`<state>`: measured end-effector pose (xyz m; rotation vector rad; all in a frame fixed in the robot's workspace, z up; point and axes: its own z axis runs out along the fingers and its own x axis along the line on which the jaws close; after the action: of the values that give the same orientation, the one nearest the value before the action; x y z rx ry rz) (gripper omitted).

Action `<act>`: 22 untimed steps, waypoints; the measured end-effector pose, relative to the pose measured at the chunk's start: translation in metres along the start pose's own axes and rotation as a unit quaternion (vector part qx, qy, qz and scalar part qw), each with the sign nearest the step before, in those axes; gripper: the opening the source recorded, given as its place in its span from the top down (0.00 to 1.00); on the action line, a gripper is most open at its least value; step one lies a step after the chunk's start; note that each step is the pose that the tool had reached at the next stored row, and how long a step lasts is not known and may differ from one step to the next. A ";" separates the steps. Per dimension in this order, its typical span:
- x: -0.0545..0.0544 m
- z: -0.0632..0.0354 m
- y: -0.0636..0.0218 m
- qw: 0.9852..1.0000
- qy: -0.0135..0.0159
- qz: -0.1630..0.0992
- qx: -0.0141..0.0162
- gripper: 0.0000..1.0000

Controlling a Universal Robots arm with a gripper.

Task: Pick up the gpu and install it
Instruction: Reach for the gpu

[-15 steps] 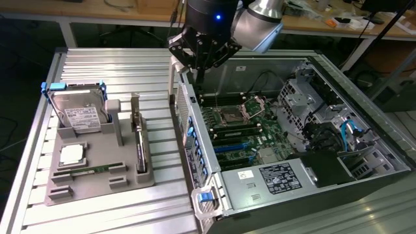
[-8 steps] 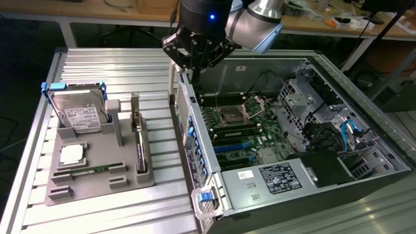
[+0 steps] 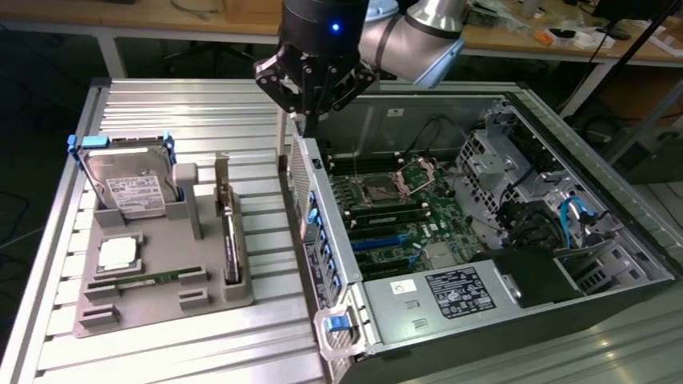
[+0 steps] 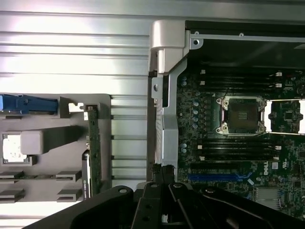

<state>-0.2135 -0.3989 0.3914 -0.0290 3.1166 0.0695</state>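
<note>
While the silver robot arm (image 3: 421, 36) reached down from above, we saw its black end effector (image 3: 312, 112) hanging over one side wall of the open dark grey computer case (image 3: 397, 120). This was the wall nearest the tray. Its two fingers were pressed together, and we saw nothing between them. We could not tell if the tips touched the wall.

The gpu (image 3: 227, 240), a thin flat dark circuit card with a narrow silver-beige metal bracket at one end, stood on its long edge in a slot of the grey plastic tray (image 3: 160, 308). It was on the side of the tray nearest the case. Nothing was holding it. In the wrist view the gpu (image 4: 94, 148) looked like a thin strip, well apart from the end effector (image 4: 162, 171).

In the same tray, a silver hard drive with a white label and a blue frame (image 3: 128, 188) leaned at the far end. A small square silver chip (image 3: 115, 252) lay flat, and a slim green memory stick (image 3: 144, 280) lay near it. The tray sat on the ribbed silver metal desk (image 3: 160, 112), on the exterior view's left. The case lay on its side on the exterior view's right. Inside it we saw a green main board (image 3: 397, 220) with an open square socket (image 3: 379, 190) and a grey power box with a white label (image 3: 459, 292).
</note>
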 end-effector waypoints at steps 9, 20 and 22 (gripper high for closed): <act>0.016 -0.0002 0.0003 1.000 0.000 -0.008 0.000 0.89; 0.035 -0.0005 0.0007 1.000 0.001 -0.014 0.000 0.89; 0.039 -0.0006 0.0007 1.000 0.001 -0.015 0.000 0.89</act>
<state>-0.2523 -0.3989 0.3910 -0.0768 3.1165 0.0701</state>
